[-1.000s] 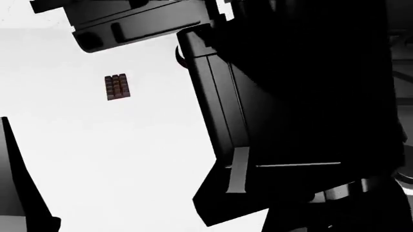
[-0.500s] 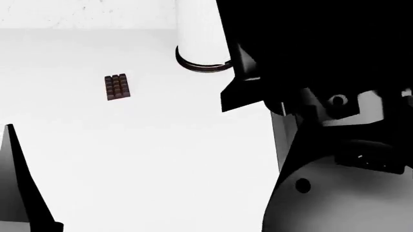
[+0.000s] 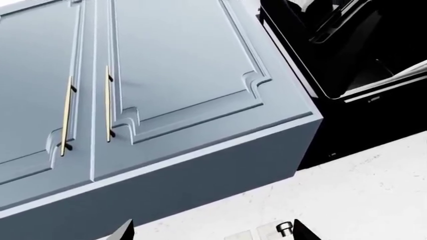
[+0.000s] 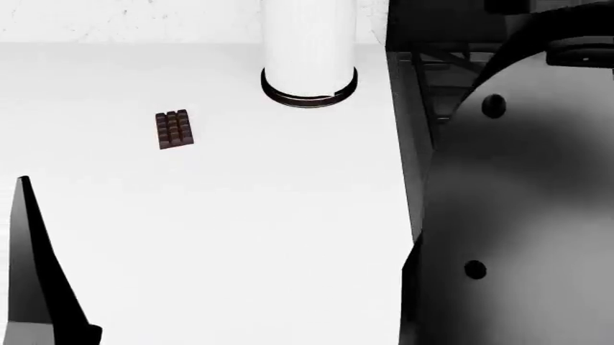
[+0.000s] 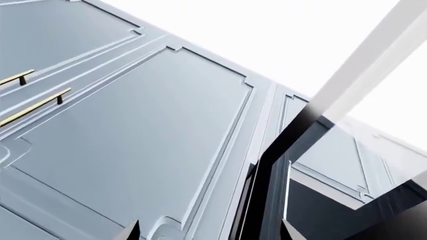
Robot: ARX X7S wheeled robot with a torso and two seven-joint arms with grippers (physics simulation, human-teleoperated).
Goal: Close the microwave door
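Observation:
Part of my left arm shows in the head view as a tall narrow dark wedge at the lower left. Neither gripper appears in that view. In the left wrist view my left gripper (image 3: 213,234) is open and holds nothing. It faces blue-grey cabinets (image 3: 167,75) and a black appliance body (image 3: 347,55) beside them. My right gripper (image 5: 210,232) is also open and empty. Ahead of it a glossy black panel (image 5: 273,190) stands edge-on against the cabinet fronts (image 5: 133,140). I cannot tell whether that panel is the door.
My right arm's bulky grey and black link (image 4: 518,215) fills the right side of the head view. A white cylinder with a black ring base (image 4: 309,57) stands at the back of the white counter (image 4: 240,230). A chocolate bar (image 4: 174,129) lies to its left. Black stove grates (image 4: 436,79) peek out behind the arm.
The right arm's dark bulk has swung away to the right of the head view, uncovering the white cylinder and more counter. The chocolate bar has stayed put, and the dark wedge has shifted a little to the right.

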